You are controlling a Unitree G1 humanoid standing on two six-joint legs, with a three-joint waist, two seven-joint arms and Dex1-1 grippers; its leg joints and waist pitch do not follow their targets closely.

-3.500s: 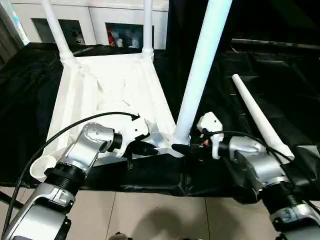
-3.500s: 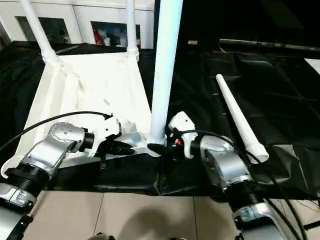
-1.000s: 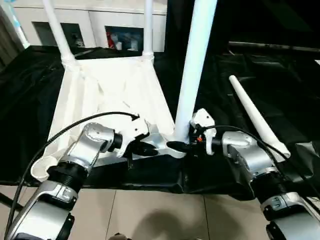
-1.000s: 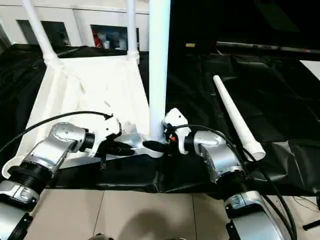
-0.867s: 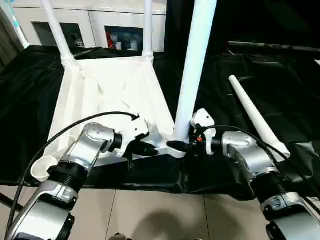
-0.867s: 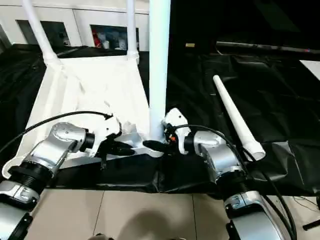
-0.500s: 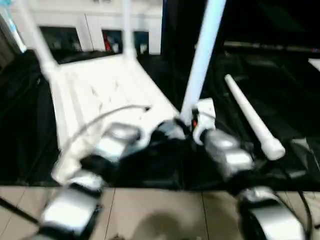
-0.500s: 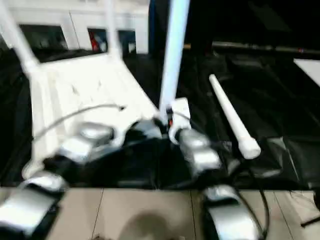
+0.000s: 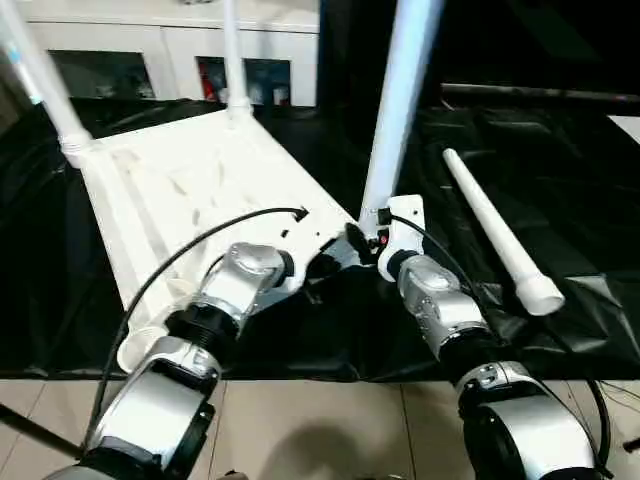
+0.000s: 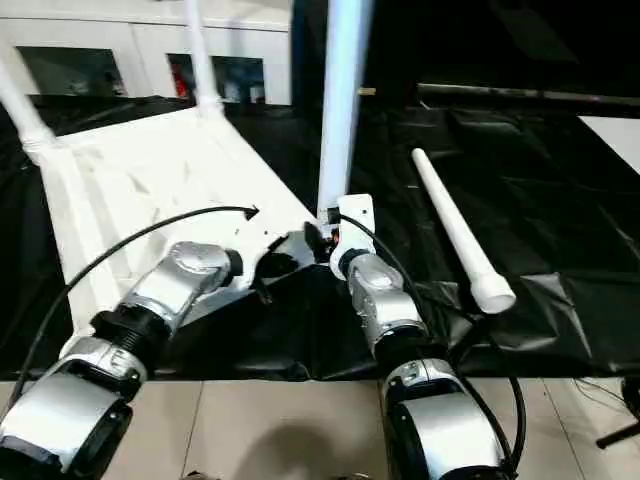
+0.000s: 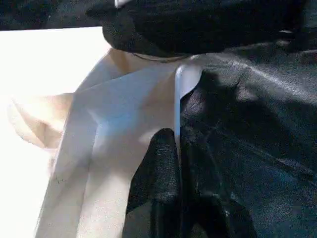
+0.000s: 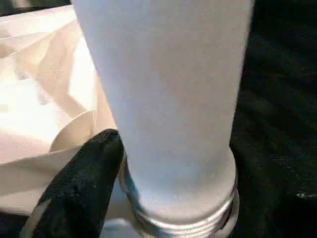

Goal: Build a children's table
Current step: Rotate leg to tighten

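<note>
Pinching the thin rim of the tabletop (image 9: 190,190) with my left gripper (image 11: 174,148), I am keeping both black fingers pressed together on the smooth white plastic. Around the base of the upright leg (image 9: 398,110) my right gripper (image 9: 352,240) is standing spread; its wrist view is showing one finger (image 12: 79,191) touching the threaded collar. A loose tapered leg (image 9: 495,235) is lying on wrinkled black cloth (image 9: 570,180) beside my right arm.
</note>
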